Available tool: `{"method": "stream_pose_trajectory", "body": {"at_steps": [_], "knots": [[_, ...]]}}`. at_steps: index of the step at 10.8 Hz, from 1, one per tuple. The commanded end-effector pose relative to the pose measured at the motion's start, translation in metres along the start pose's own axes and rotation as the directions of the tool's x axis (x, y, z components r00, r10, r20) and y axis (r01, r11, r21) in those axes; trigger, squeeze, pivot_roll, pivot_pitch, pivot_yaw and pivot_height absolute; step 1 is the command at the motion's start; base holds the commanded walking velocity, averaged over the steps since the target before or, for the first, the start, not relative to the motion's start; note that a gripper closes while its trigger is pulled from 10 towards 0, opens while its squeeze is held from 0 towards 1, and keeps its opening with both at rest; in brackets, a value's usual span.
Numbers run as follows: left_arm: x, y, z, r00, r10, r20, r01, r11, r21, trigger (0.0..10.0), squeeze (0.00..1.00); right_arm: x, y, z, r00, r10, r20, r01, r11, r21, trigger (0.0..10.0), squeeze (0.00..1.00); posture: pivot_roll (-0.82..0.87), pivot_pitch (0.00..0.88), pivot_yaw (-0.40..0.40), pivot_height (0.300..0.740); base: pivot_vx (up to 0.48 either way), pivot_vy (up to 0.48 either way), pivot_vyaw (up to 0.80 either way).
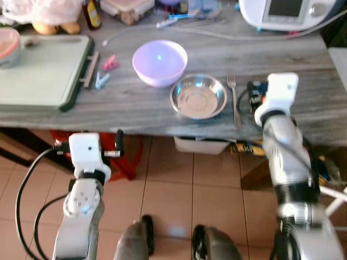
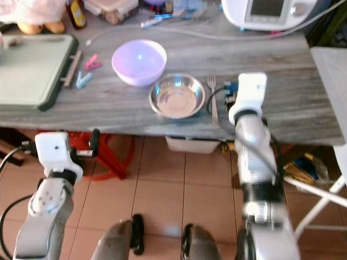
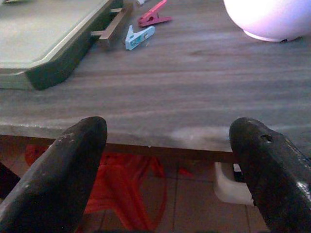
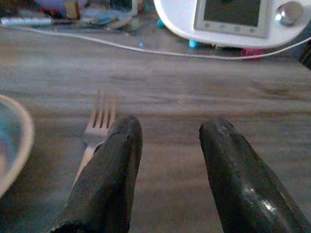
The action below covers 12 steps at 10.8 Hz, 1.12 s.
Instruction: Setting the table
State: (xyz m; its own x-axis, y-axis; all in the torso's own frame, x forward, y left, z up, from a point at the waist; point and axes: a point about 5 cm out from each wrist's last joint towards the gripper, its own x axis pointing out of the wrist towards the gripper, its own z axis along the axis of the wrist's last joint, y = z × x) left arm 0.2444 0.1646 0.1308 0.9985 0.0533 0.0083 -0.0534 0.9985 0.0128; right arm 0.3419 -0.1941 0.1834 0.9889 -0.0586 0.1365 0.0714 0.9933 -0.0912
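Note:
A lilac bowl (image 1: 160, 62) stands on the grey wood-grain table (image 1: 135, 108). Just right of it and nearer the front edge sits a steel bowl (image 1: 198, 96). A fork (image 1: 234, 100) lies beside the steel bowl, tines pointing away from me. My right gripper (image 4: 167, 131) hovers low over the table, immediately right of the fork, open with nothing between its fingers. My left gripper (image 3: 167, 131) is open too, held in front of the table's front edge and slightly below it, left of the bowls.
A green cutting board (image 1: 43, 70) fills the table's left part, with a pink peg (image 1: 110, 63) and a blue peg (image 1: 101, 80) beside it. A white appliance (image 1: 287, 12) and its cable (image 1: 227, 36) sit at the back. A red stool (image 1: 127, 157) stands under the table.

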Motion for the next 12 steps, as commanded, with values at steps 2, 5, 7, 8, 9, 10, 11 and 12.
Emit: {"method": "stream_pose_trajectory", "body": {"at_steps": [2,5,7,8,9,10,11,12], "knots": [[0.000,0.000,-0.004,1.000,0.003,-0.004,-0.003,1.000,-0.007,10.0,0.00,-0.024,0.019,-0.009,0.999,0.034,0.008,-0.035,0.999,0.034,10.0,0.00,0.04,0.159,0.029,0.740,-0.124,0.000,0.00],[0.008,-0.003,-0.003,1.000,0.007,0.010,-0.006,1.000,-0.016,10.0,0.00,-0.038,0.042,-0.021,0.995,0.096,-0.032,-0.093,0.992,0.089,10.0,0.87,0.03,0.124,0.025,0.740,-0.275,0.000,0.00],[0.010,-0.006,-0.003,1.000,0.008,0.016,-0.007,1.000,-0.021,10.0,0.00,-0.035,0.037,-0.017,0.997,0.079,-0.010,-0.078,0.993,0.084,10.0,1.00,0.03,0.127,0.021,0.740,-0.313,0.000,0.00],[0.011,-0.006,-0.002,1.000,0.009,0.021,-0.009,1.000,-0.022,10.0,0.00,-0.034,0.037,-0.017,0.997,0.075,-0.006,-0.074,0.994,0.082,10.0,1.00,0.03,0.137,0.020,0.740,-0.315,0.000,0.00],[0.012,-0.005,-0.001,1.000,0.012,0.026,-0.012,1.000,-0.021,10.0,0.00,-0.034,0.038,-0.017,0.997,0.075,-0.003,-0.074,0.993,0.089,10.0,1.00,0.03,0.136,0.020,0.740,-0.319,0.000,0.00],[0.014,-0.004,0.000,0.999,0.015,0.031,-0.014,1.000,-0.020,10.0,0.00,-0.033,0.041,-0.016,0.997,0.078,0.006,-0.078,0.992,0.097,10.0,1.00,0.03,0.135,0.020,0.740,-0.274,0.000,0.00],[0.014,-0.004,0.000,0.999,0.014,0.036,-0.013,1.000,-0.018,10.0,0.00,-0.033,0.043,-0.015,0.996,0.086,0.014,-0.087,0.992,0.096,10.0,1.00,0.03,0.133,0.019,0.740,-0.244,0.000,0.00],[0.015,-0.005,0.001,0.999,0.013,0.039,-0.012,1.000,-0.018,10.0,0.00,-0.033,0.044,-0.014,0.996,0.092,0.018,-0.093,0.991,0.096,10.0,1.00,0.03,0.132,0.019,0.740,0.000,0.000,0.00]]}}
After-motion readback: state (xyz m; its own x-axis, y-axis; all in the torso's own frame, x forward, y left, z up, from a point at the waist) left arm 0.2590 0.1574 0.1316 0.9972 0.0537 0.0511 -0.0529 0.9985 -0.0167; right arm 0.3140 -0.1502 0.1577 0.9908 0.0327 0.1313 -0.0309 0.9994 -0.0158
